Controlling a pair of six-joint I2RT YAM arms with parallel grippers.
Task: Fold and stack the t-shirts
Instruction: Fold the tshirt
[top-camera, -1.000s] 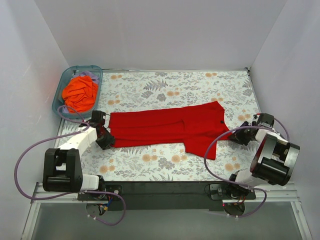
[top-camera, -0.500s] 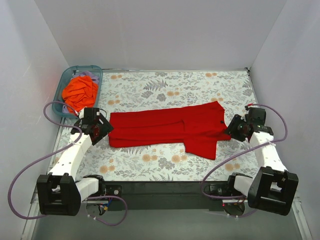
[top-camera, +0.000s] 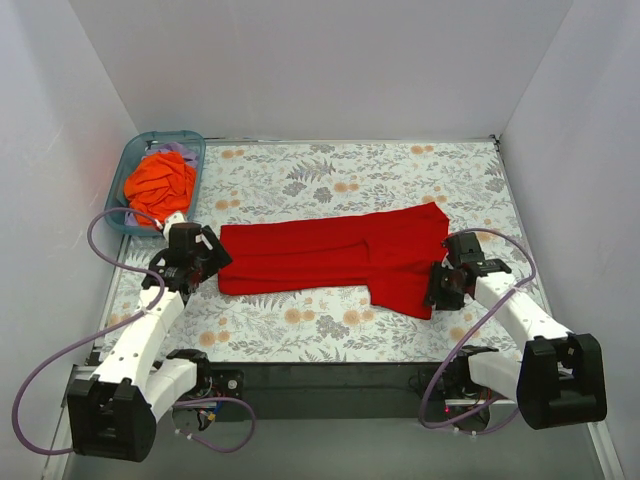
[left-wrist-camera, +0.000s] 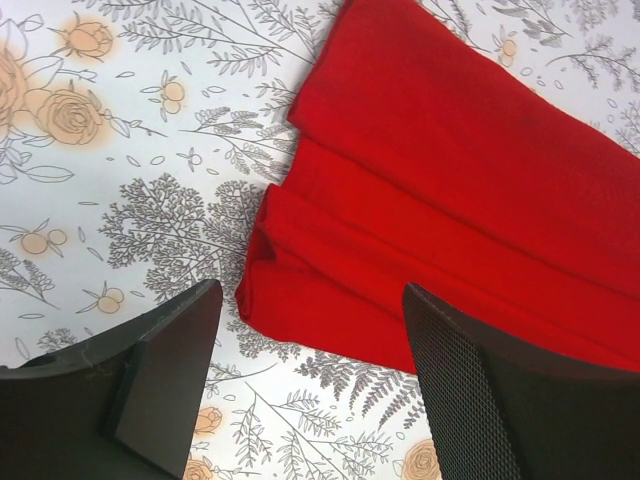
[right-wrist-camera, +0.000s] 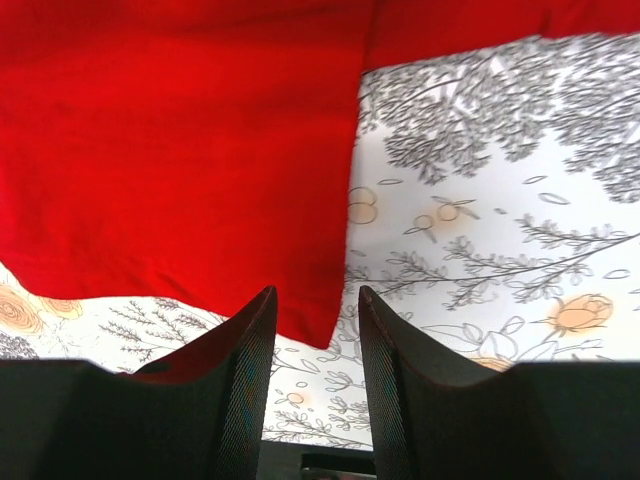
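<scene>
The red t-shirt (top-camera: 335, 257) lies folded into a long strip across the middle of the floral table; its lower right part hangs toward the front. It also shows in the left wrist view (left-wrist-camera: 450, 190) and the right wrist view (right-wrist-camera: 180, 150). The orange t-shirt (top-camera: 160, 183) lies crumpled in the teal bin (top-camera: 120, 190) at the back left. My left gripper (top-camera: 205, 262) (left-wrist-camera: 310, 340) is open just off the shirt's left end. My right gripper (top-camera: 436, 290) (right-wrist-camera: 315, 340) is open and empty, with a narrow gap, by the shirt's lower right corner.
White walls close the table on three sides. A purple cloth (top-camera: 178, 150) shows in the bin behind the orange shirt. Bare floral tabletop (top-camera: 330, 175) lies behind the red shirt. The black front rail (top-camera: 320, 375) runs along the near edge.
The left gripper has risen at the red shirt's left end, the right gripper moved left and forward to its lower right corner. The shirt has not moved.
</scene>
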